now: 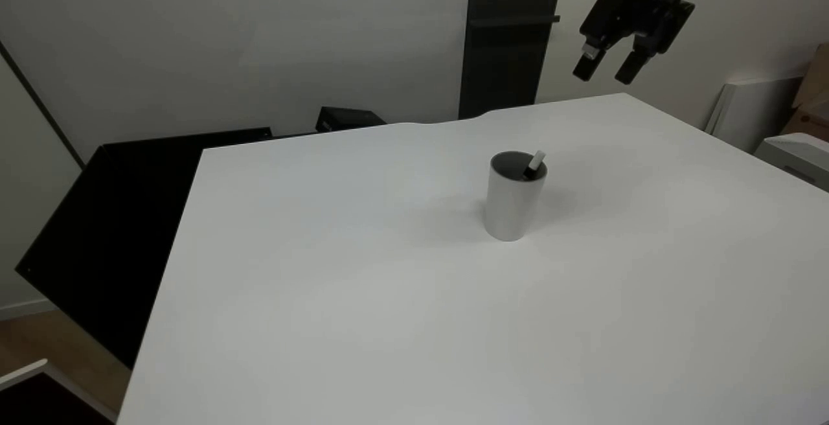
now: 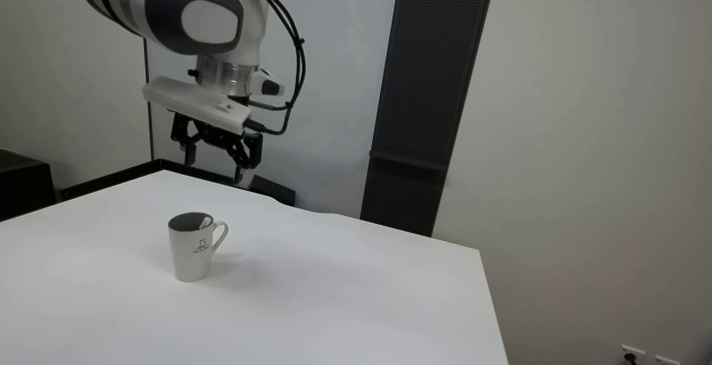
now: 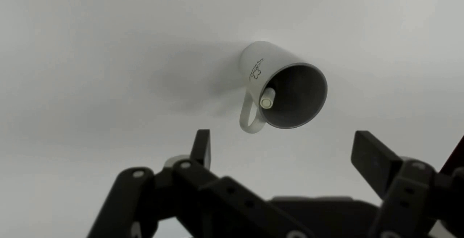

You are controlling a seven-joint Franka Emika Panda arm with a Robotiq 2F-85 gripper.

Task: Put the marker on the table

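The marker (image 1: 535, 163) leans inside a pale grey mug (image 1: 510, 211). Its white end sticks up just above the rim, with a dark part below it; the rest is hidden inside. The marker's tip also shows in an exterior view (image 2: 205, 222) and, at the rim on the handle side, in the wrist view (image 3: 268, 98). The mug stands upright on the white table (image 1: 324, 282). My gripper (image 2: 214, 167) is open and empty, pointing down above the table and apart from the mug. In the wrist view the mug lies ahead of the open fingers (image 3: 282, 147).
The mug's handle (image 2: 221, 237) sticks out to one side. A black panel-like piece (image 1: 97, 237) stands beyond one table edge, and a small black box (image 1: 350, 118) behind the far edge. A white box-like object (image 1: 800, 156) and cardboard stand past another edge.
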